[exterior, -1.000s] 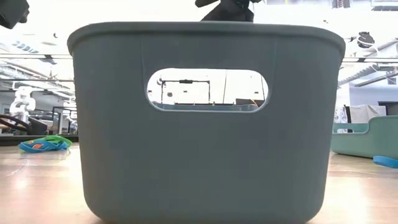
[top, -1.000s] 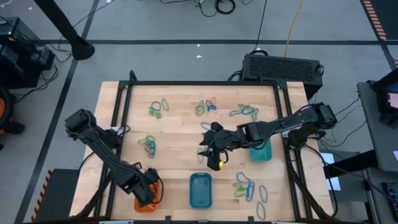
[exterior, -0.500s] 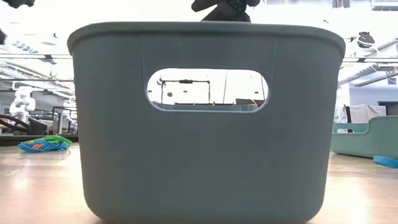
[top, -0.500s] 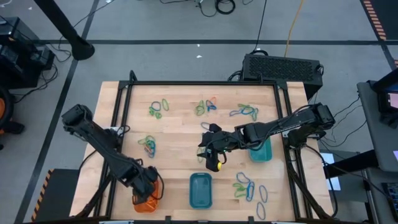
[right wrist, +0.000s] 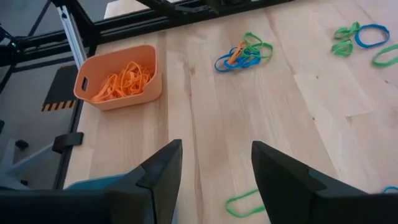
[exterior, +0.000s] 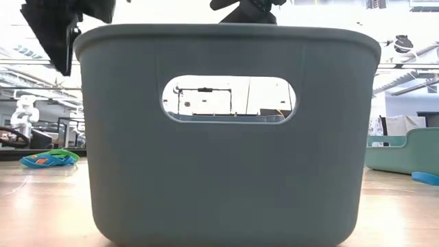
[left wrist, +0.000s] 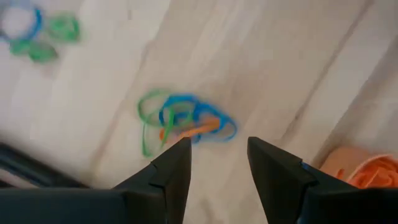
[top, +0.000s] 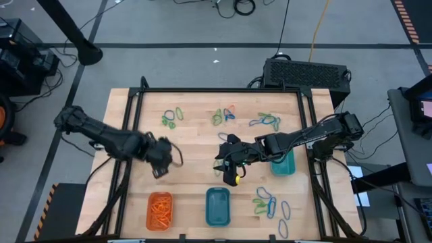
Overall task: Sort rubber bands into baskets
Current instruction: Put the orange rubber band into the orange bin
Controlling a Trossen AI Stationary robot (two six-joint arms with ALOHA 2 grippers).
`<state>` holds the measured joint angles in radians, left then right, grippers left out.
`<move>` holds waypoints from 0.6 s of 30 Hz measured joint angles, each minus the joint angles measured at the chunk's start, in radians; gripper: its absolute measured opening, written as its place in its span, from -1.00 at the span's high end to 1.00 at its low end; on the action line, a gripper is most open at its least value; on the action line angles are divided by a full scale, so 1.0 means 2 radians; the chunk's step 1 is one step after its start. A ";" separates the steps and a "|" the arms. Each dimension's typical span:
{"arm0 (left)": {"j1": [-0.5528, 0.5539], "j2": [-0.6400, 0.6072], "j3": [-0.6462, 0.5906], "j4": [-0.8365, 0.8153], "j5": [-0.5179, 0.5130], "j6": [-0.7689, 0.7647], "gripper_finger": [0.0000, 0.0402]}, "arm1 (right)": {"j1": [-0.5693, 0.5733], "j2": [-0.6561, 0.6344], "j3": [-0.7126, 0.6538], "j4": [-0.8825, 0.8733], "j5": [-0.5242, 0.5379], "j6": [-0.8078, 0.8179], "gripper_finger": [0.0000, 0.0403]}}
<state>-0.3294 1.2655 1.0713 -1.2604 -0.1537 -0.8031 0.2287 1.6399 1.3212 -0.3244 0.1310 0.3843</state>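
I've got the left gripper [top: 162, 160] over the mixed rubber bands [left wrist: 183, 123] on the worktop [top: 196, 135], jaws spread, empty. Right gripper [top: 229, 169] mid-worktop, jaws spread, empty. Orange basket [top: 160, 209] holds orange bands; teal basket [top: 217, 206] beside it, green basket [top: 283, 165] farther right.

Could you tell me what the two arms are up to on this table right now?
They are sorting rubber bands by colour. The left pincer, open and empty, hovers over a mixed clump of bands beside the orange basket, which holds orange bands. The right pincer waits open mid-table, near the teal basket.
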 joint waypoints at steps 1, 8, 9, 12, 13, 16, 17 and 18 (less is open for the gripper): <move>0.023 -0.002 -0.008 0.001 0.022 0.014 0.18 | 0.000 0.000 0.000 0.000 0.000 0.000 0.08; 0.114 0.006 -0.098 0.045 0.114 0.150 0.18 | 0.000 0.000 0.000 -0.001 0.000 0.053 0.08; 0.119 0.009 -0.108 0.052 0.114 0.159 0.18 | 0.000 0.000 0.000 -0.001 0.000 0.059 0.08; 0.123 0.021 -0.127 0.074 0.123 0.185 0.18 | 0.001 0.000 0.000 -0.008 0.000 0.079 0.08; 0.123 0.025 -0.132 0.079 0.128 0.194 0.18 | 0.001 0.000 0.000 -0.008 -0.001 0.084 0.08; 0.122 0.037 -0.143 0.105 0.134 0.224 0.18 | 0.001 0.000 0.000 -0.014 -0.001 0.090 0.08; 0.122 0.041 -0.145 0.111 0.136 0.235 0.18 | 0.002 0.000 0.000 -0.014 -0.001 0.090 0.08; 0.122 0.046 -0.146 0.115 0.139 0.248 0.18 | 0.002 0.000 0.000 -0.015 -0.001 0.090 0.08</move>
<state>-0.0845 1.3578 0.7784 -1.0294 0.1238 -0.3069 0.2317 1.6398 1.3212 -0.3538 0.1295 0.5651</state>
